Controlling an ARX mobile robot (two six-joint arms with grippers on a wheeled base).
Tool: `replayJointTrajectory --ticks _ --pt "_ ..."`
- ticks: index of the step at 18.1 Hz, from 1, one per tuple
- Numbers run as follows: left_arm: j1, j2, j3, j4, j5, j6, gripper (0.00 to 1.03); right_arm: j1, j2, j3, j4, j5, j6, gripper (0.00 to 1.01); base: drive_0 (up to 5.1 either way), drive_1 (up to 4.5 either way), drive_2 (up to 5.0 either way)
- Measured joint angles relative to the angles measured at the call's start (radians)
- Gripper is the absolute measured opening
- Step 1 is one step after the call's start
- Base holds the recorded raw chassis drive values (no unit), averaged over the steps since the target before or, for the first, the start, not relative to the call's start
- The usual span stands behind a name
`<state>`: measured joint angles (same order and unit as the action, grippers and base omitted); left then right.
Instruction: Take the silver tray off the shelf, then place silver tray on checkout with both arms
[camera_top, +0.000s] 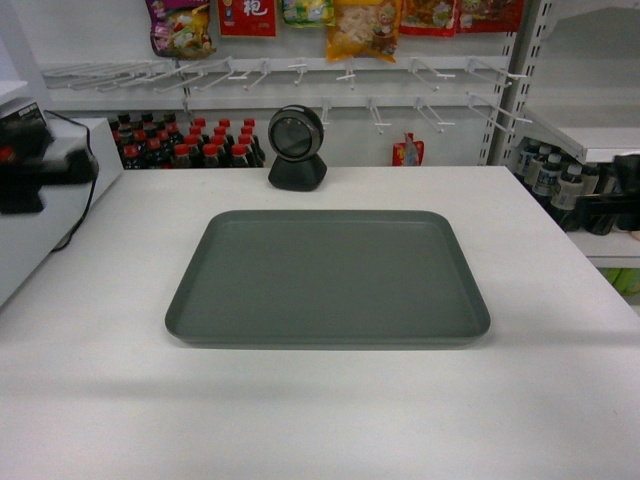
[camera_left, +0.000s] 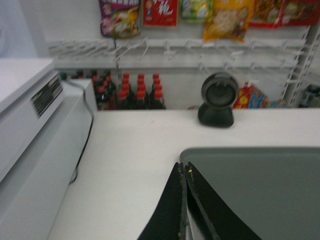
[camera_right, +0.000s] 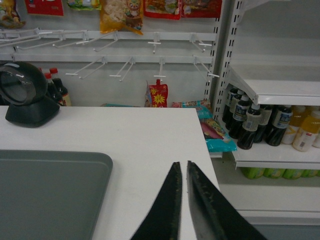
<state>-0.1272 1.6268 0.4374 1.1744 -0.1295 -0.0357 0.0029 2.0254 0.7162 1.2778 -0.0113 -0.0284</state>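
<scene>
The silver tray (camera_top: 328, 280) lies flat in the middle of the white checkout (camera_top: 90, 390), with nothing on it. In the left wrist view my left gripper (camera_left: 183, 166) is shut and empty, its tips pointing forward, well to the left of the tray. My right gripper (camera_right: 183, 163) is shut with only a thin slit and holds nothing. It hovers level in front of the right shelving, well to the right of the tray. The white shelf (camera_right: 280, 91) stands past the counter's right end.
A black round scanner (camera_top: 297, 148) stands behind the tray. Red-capped bottles (camera_top: 190, 145) line the back left. A white machine with a cable (camera_top: 45, 215) sits along the left edge. Dark bottles (camera_right: 250, 122) fill the right shelving, and snack bags hang on hooks above.
</scene>
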Motion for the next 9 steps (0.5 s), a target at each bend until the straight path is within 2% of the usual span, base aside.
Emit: replayJointTrajectory --ticks 1,4,7,8,9 --pt "0.022 -0.037 -0.067 -0.006 0.004 0.011 0.02 -0.003 -0.085 -0.084 0.007 0.004 0.006 0.02 0.0 0.00 0.0" --pt "0.034 -0.209 -0.170 -0.012 0.045 0.018 0.01 -0.003 -0.245 -0.277 0.007 0.008 0.014 0.02 0.0 0.00 0.0" --pt "0.066 -0.340 -0.272 -0.081 0.060 0.018 0.01 -0.003 -0.412 -0.421 0.008 0.008 0.014 0.02 0.0 0.00 0.0" --pt "0.105 -0.397 -0.293 -0.104 0.116 0.018 0.01 -0.003 -0.466 -0.457 0.010 0.008 0.014 0.02 0.0 0.00 0.0" --pt "0.126 -0.454 -0.315 -0.135 0.122 0.018 0.01 -0.003 -0.527 -0.498 -0.012 0.008 0.015 0.02 0.0 0.00 0.0"
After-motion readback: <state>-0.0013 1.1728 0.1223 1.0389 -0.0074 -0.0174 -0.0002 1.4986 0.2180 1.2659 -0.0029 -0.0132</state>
